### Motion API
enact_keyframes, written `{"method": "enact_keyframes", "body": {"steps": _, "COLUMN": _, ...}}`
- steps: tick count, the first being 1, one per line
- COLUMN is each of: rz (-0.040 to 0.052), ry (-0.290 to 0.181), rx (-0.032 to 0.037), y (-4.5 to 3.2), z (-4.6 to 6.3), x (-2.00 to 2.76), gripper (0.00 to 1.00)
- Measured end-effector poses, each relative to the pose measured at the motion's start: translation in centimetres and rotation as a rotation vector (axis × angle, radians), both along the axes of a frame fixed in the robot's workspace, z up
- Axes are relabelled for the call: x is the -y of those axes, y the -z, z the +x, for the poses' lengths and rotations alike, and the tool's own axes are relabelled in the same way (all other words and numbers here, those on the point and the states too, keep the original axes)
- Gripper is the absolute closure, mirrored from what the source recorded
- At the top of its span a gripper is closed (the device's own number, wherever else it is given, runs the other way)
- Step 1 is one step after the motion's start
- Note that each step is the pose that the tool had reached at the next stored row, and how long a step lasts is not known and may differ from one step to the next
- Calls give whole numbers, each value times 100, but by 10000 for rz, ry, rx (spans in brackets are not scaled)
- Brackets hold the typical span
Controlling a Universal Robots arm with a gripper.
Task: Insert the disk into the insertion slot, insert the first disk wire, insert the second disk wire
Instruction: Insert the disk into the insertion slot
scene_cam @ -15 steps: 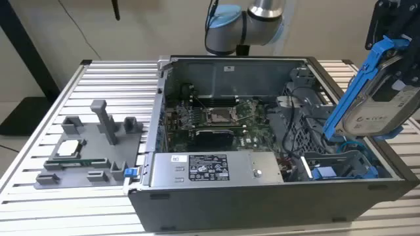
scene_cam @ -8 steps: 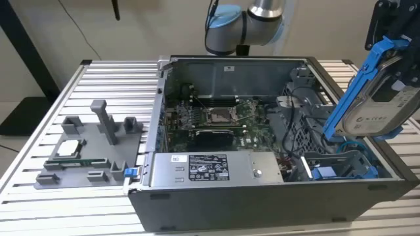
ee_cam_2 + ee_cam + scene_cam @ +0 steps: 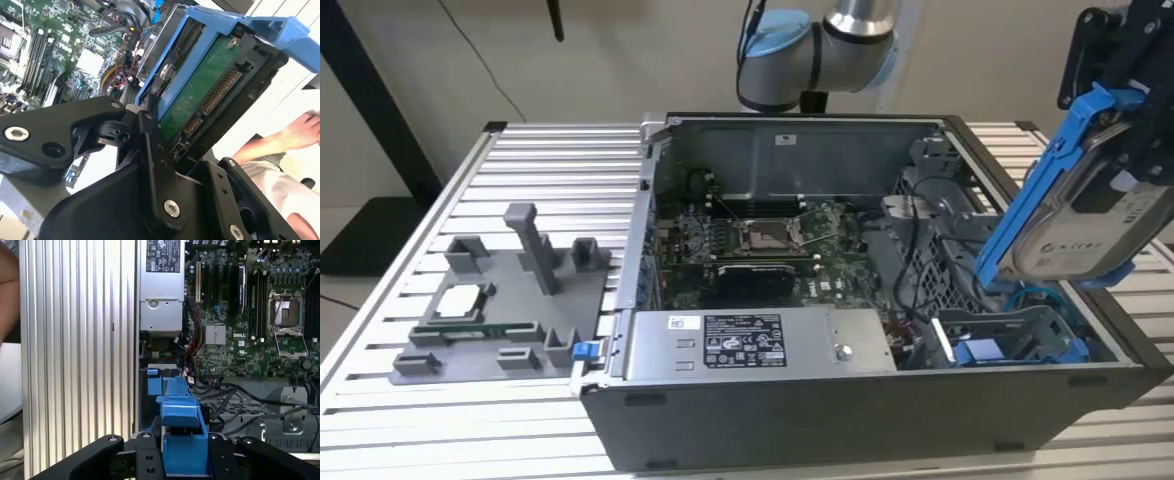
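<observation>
Exterior view: tool (image 3: 1131, 140) clamped on disk (image 3: 1083, 215), tilted above insertion slot (image 3: 1003, 322); could snag cables (image 3: 907, 272) or jam against blue tabs (image 3: 981, 352).

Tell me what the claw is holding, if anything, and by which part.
The claw holds the disk, clamped across its blue carrier at the disk's raised end.

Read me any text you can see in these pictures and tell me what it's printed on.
White label on the grey power-supply box: print too small to read.
Pale label on the blue-framed silver disk: blurred.
Small white sticker on the case's back wall: unreadable.
</observation>
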State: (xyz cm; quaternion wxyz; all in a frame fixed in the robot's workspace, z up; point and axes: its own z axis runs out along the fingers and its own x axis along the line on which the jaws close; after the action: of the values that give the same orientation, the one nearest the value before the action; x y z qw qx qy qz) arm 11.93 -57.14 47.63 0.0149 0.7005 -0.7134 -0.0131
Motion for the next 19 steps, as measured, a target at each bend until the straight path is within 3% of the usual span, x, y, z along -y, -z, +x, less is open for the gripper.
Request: {"method": "enact_keyframes", "body": {"steps": 19, "rz": 26, "ry": 0, "rx": -4, "y": 243, "z": 0, "x": 0, "gripper": 100}}
